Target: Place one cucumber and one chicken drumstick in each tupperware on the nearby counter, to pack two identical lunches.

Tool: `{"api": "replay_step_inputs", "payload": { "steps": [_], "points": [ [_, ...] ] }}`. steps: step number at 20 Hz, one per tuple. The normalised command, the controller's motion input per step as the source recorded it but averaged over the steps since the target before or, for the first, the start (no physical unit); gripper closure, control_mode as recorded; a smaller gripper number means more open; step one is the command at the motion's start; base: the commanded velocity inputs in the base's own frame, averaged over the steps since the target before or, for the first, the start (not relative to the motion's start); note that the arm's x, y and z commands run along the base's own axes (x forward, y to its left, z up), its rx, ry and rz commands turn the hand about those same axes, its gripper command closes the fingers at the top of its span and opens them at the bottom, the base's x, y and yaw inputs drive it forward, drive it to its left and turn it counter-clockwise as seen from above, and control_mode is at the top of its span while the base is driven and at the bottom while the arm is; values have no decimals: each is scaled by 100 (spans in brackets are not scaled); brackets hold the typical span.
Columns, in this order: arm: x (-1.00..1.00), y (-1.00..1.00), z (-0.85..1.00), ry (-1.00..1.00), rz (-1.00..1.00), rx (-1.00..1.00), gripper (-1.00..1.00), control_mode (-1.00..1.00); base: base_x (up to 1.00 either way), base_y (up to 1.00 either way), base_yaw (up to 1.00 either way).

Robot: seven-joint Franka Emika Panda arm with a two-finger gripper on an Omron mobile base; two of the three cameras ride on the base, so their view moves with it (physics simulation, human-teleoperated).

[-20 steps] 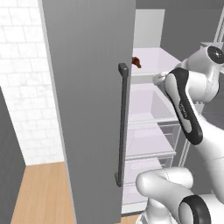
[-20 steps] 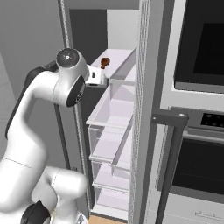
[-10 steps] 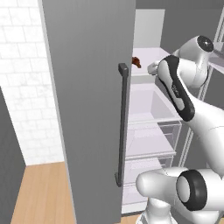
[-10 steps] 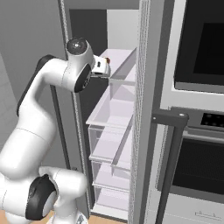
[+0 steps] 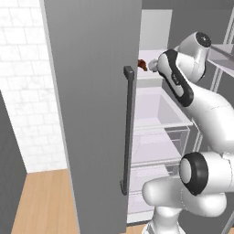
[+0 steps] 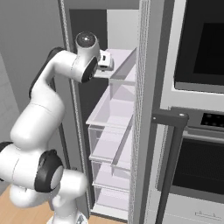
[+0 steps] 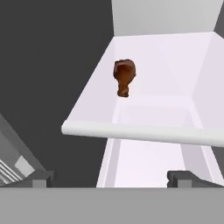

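A brown chicken drumstick (image 7: 124, 77) lies on the white top shelf (image 7: 131, 129) of the open fridge, near the shelf's left side. In the left base view the drumstick (image 5: 142, 64) peeks out past the door edge. My gripper (image 7: 111, 179) is open with nothing between its fingers, short of the shelf's front rim and pointing at the drumstick. The right base view has my hand (image 6: 106, 61) at top-shelf height. Cucumber, tupperware and counter are out of view.
The grey fridge door (image 5: 91, 114) with its dark handle (image 5: 127, 132) stands open on the arm's left. Clear drawers (image 6: 109, 144) sit below the top shelf. A second fridge door edge (image 6: 142, 109) and a wall oven (image 6: 197, 52) are on the right.
The arm has risen and swung the hand forward into the fridge opening, closer to the drumstick on the top shelf. The jaws have stayed open.
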Motion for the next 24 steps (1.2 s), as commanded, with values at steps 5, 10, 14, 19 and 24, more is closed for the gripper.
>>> {"api": "replay_step_inputs", "payload": {
  "steps": [5,10,14,19,24],
  "points": [
    [58,-18,-2,0,3,0,-100,-100,0,0,0],
    [56,-10,-7,0,1,0,-100,-100,0,0,0],
    [32,0,-8,0,0,0,-100,-100,0,0,0],
    [20,0,-9,0,5,0,-100,-100,0,0,0],
    [15,5,-19,-5,12,-1,-100,-100,0,0,0]
  ]
}}
